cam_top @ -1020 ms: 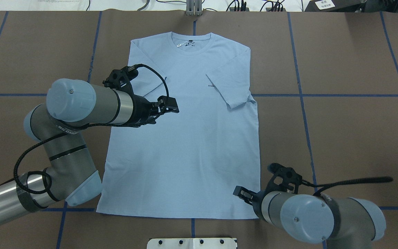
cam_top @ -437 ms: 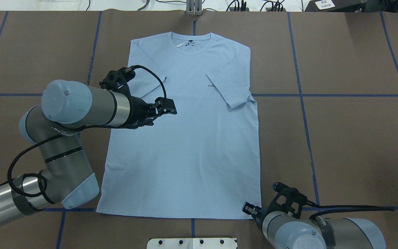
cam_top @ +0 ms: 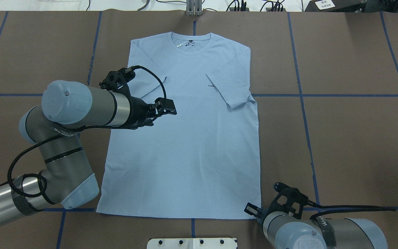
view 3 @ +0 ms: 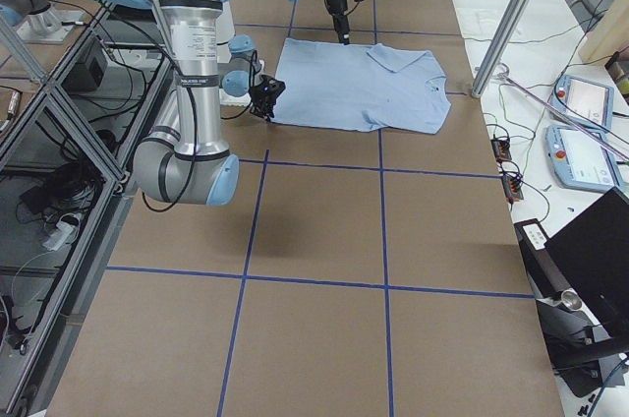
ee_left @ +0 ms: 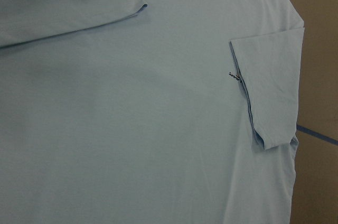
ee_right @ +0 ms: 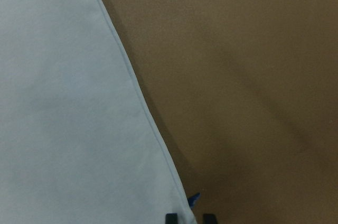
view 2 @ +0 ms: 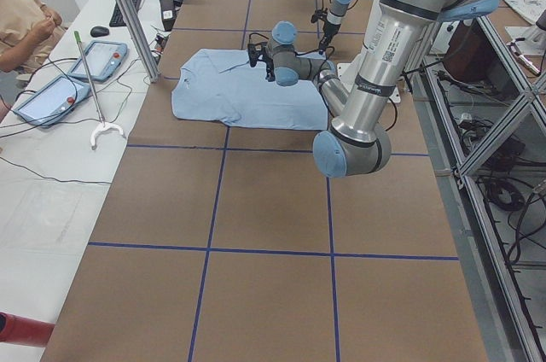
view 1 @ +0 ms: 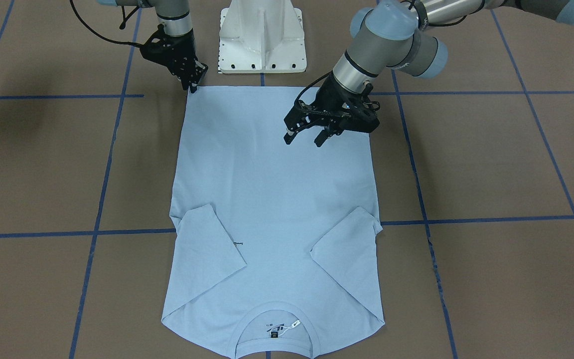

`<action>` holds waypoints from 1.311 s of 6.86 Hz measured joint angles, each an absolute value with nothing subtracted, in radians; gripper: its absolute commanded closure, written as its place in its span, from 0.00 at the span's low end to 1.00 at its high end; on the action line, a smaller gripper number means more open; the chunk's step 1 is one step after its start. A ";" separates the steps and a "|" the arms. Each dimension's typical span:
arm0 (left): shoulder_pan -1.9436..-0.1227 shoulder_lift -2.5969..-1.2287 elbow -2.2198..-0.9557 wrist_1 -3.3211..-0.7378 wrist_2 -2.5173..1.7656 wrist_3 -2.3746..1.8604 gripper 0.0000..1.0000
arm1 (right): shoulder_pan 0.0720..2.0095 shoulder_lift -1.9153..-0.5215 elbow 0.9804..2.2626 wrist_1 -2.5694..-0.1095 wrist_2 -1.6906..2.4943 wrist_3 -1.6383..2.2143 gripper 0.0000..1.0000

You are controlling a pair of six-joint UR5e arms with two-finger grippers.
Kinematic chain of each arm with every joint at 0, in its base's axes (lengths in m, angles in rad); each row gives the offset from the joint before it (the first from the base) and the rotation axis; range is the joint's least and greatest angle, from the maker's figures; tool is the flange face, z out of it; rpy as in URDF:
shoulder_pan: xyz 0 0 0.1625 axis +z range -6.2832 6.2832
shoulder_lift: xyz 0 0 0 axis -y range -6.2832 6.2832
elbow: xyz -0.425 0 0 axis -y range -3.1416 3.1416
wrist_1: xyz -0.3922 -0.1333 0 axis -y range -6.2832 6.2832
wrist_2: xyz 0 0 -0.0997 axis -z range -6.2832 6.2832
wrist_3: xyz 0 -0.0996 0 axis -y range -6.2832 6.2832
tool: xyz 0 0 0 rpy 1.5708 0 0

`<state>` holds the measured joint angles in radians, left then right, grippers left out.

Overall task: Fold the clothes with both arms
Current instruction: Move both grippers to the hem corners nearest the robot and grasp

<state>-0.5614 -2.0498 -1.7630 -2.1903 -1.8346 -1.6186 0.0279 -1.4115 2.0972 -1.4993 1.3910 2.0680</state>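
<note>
The brown paper-looking tabletop (cam_top: 351, 145) was gridded in blue tape (cam_top: 323, 95), and the smooth light blue cotton T-shirt (cam_top: 185, 155) lay flat in front of the white metal pedestal base (view 1: 262, 35), hem nearest it, sleeves folded inward. The left gripper (view 1: 303, 140) hung over the shirt out from the base, jaws wide and empty; the right gripper (view 1: 191, 86) sat at the hem corner beside the base, fingertips (ee_right: 171, 217) narrowly apart in its wrist view. Only side views caught the white bench (view 2: 43, 191) with tablets (view 2: 107, 59).
</note>
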 measured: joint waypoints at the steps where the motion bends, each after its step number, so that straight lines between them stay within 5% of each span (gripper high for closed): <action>1: -0.554 -2.031 -1.775 -2.189 -1.834 -1.620 0.07 | 0.028 -1.411 2.105 -1.500 1.392 2.068 1.00; 6: -0.287 -1.713 -2.048 -2.001 -1.625 -1.747 0.15 | 0.035 -1.415 2.132 -1.499 1.398 2.065 1.00; 9: -0.184 -1.630 -2.095 -1.854 -1.579 -1.800 0.25 | 0.036 -1.417 2.134 -1.499 1.396 2.066 1.00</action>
<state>-0.1842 -1.6304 -2.0955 -1.8542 -1.5788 -1.7997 0.0364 -1.4169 2.1337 -1.4987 1.3961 2.0661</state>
